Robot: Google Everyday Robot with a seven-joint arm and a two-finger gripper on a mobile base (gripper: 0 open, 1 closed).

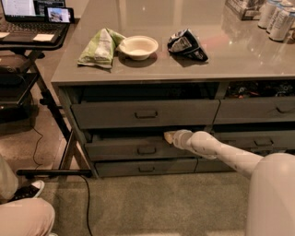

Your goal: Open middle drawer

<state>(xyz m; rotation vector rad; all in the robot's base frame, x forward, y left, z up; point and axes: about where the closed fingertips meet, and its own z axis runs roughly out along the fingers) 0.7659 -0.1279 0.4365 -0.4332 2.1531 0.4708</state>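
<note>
The middle drawer [124, 148] is a wide dark-grey drawer in the left stack, with a small rectangular pull [146, 150] at its centre. It stands out a little from the cabinet face, with a dark gap above its front. My gripper [168, 137] is at the top edge of this drawer's front, just right of the pull, at the end of my white arm [221, 152] that reaches in from the lower right. A taller grey drawer [145, 113] is above it and a slim grey drawer [146, 168] below.
On the counter [239, 57] lie a green bag [99, 46], a white bowl [138, 47], a dark bag [186, 44] and cans [276, 18] at the far right. A desk with a laptop [27, 11] stands left. A person's leg and shoe [20, 203] are at the lower left.
</note>
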